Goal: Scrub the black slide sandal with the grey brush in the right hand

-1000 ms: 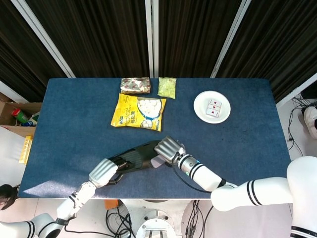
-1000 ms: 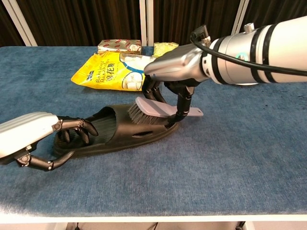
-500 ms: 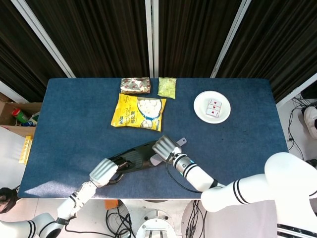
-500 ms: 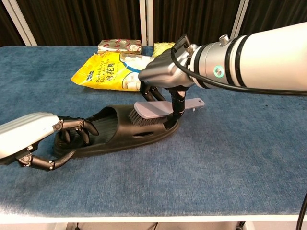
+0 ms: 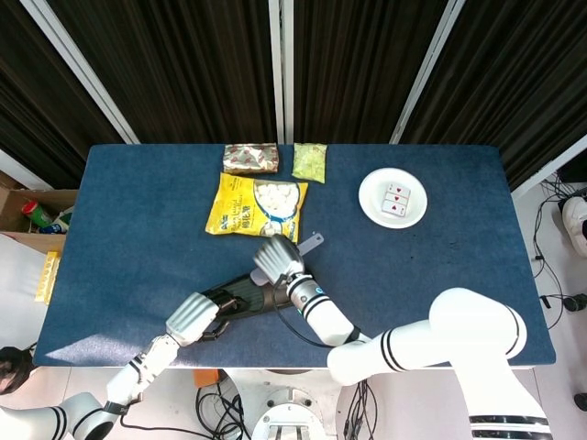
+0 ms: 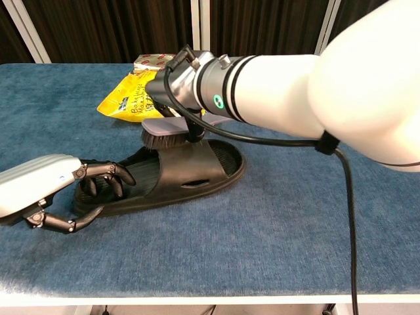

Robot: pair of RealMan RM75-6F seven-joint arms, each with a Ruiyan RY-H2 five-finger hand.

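Black slide sandal (image 6: 177,174) lies on its sole on the blue table (image 6: 315,216), at lower centre-left of the chest view and near the bottom edge of the table in the head view (image 5: 240,295), running diagonally from lower left to upper right. At its lower-left end, the left hand (image 6: 49,190) has its dark fingers (image 6: 105,177) curled over and into the sandal's end, holding it. Over the sandal's strap, the right hand (image 6: 178,79) grips the grey brush (image 6: 172,128), fingers wrapped round its back, bristles pointing down and touching the top of the strap. In the head view the brush handle (image 5: 312,242) sticks out toward the upper right past the right hand (image 5: 275,258). Behind the sandal, toward the top of the frame, lie a yellow snack bag (image 5: 257,207), a brown packet (image 5: 250,158) and a green packet (image 5: 309,161). A white plate (image 5: 372,203) holding playing cards (image 5: 395,199) sits at upper right.
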